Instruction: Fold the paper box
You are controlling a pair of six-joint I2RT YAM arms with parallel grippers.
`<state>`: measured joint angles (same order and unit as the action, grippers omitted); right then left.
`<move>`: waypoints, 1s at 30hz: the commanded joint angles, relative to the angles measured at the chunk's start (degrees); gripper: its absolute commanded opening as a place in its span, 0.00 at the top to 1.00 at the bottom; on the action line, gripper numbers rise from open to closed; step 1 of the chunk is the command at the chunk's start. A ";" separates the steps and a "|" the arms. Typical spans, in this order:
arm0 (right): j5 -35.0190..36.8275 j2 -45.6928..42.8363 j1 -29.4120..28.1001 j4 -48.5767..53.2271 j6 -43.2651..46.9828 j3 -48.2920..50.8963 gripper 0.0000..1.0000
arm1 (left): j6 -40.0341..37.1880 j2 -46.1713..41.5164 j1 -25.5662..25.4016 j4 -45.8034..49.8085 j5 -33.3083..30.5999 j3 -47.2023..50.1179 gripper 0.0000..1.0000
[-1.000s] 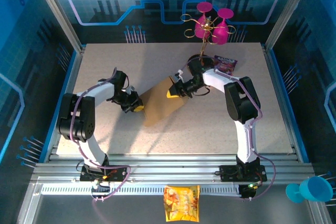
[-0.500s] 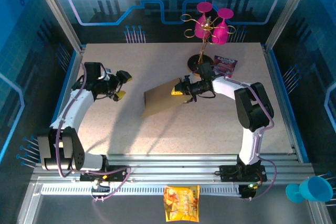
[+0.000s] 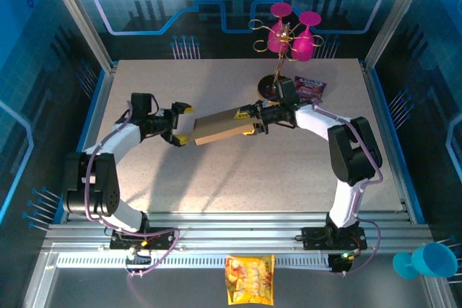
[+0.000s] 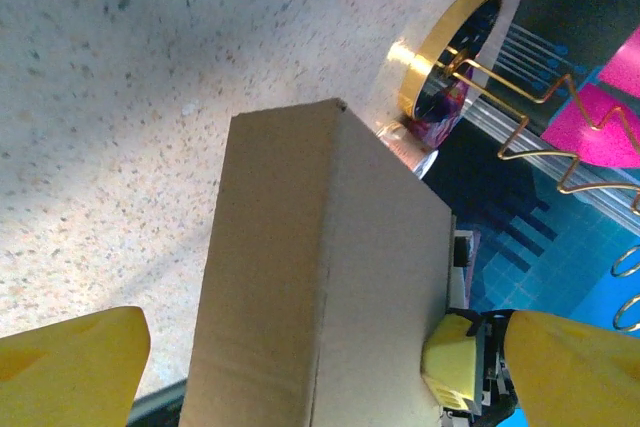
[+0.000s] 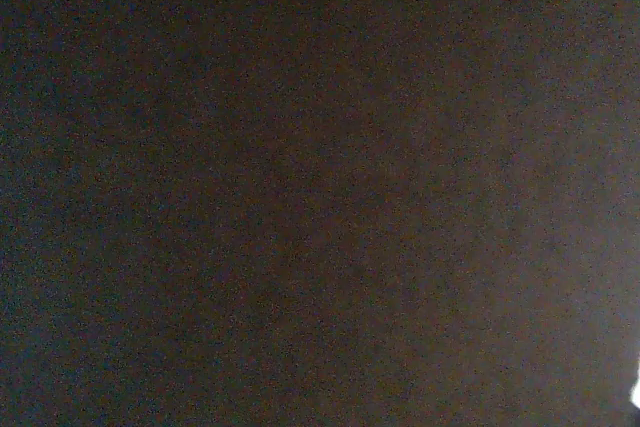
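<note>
Box (image 3: pixel 219 128) hung a little way up over the middle of the table (image 3: pixel 144 84). It lay long and a bit tilted, and its shadow fell on the top below it. My right claw (image 3: pixel 245 122) was clamped on the right end of the box, with one yellow tip on each side. My right wrist camera was too dark to tell much. My left claw (image 3: pixel 185 124) was spread wide at the left end of the box. From my left wrist I saw the box end sitting between my two yellow fingers (image 4: pixel 70 367). There was a gap beside the left one, and I could not tell if the other one touched. A gold stand (image 3: pixel 277 70) with pink glasses (image 3: pixel 299 45) stood behind my right claw, next to a purple packet (image 3: pixel 310 89).
</note>
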<state>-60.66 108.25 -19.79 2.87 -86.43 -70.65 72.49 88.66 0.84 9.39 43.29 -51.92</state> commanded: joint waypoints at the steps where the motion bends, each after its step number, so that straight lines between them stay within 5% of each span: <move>1: -2.32 -1.15 0.71 -8.20 -8.61 2.04 0.73 | 3.80 2.24 -1.27 -1.50 2.63 0.74 0.08; 4: -2.21 -1.23 0.83 -10.26 -10.43 2.62 0.73 | 6.43 3.08 -1.28 -2.38 2.69 2.01 0.08; 16: -0.80 1.84 0.03 -28.38 -23.24 6.36 0.74 | 35.84 4.44 -5.49 -31.57 2.89 9.64 0.14; 30: 0.45 4.60 -0.69 -36.89 -29.45 8.07 0.74 | 43.52 3.67 -7.33 -38.13 1.36 11.14 0.46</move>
<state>-61.28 111.98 -19.94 -30.63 -114.74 -62.85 113.10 92.58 -4.89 -26.28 44.12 -41.30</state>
